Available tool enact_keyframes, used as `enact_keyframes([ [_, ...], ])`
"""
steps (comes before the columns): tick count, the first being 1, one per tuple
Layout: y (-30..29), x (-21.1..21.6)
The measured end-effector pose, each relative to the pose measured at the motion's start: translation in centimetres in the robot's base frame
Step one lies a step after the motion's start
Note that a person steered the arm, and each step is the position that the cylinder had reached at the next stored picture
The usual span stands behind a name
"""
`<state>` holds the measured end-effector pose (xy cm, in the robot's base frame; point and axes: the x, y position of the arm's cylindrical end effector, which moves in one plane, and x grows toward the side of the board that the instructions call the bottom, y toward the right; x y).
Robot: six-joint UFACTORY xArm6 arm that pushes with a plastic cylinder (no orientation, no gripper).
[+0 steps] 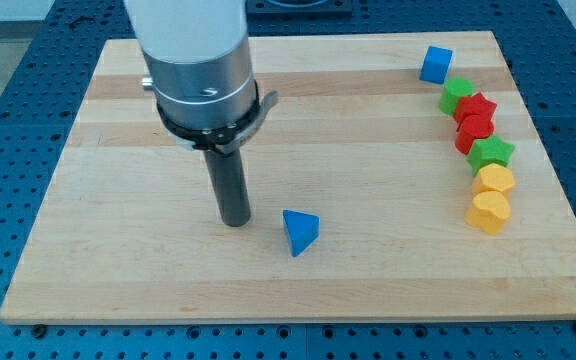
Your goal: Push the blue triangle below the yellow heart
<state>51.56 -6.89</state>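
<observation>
The blue triangle (pixel 300 231) lies on the wooden board (pixel 118 260), a little below the middle of the view. The yellow heart (pixel 488 212) lies near the view's right edge, at the lower end of a column of blocks. My tip (pixel 234 222) rests on the board just to the left of the blue triangle, with a small gap between them. The yellow heart is far to the right of the triangle and slightly higher in the view.
A column of blocks runs down the view's right: a blue cube (pixel 435 64), a green block (pixel 457 95), a red block (pixel 477 109), a second red block (pixel 473 133), a green star (pixel 492 153), a yellow block (pixel 495 180). A blue perforated table (pixel 8 60) surrounds the board.
</observation>
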Motion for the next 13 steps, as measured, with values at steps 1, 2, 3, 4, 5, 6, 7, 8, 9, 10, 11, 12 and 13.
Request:
enact_keyframes([
  [1, 3.2, 0.0],
  [2, 7.5, 0.0],
  [3, 7.7, 0.0],
  [4, 4.6, 0.0],
  [5, 2.4, 0.2],
  [6, 2.6, 1.1],
  [7, 4.5, 2.5],
  [8, 7.5, 2.7],
  [9, 10.9, 2.7],
  [10, 13.1, 2.7],
  [11, 14.5, 2.7],
  [12, 16.2, 2.7],
  [13, 18.2, 2.7],
])
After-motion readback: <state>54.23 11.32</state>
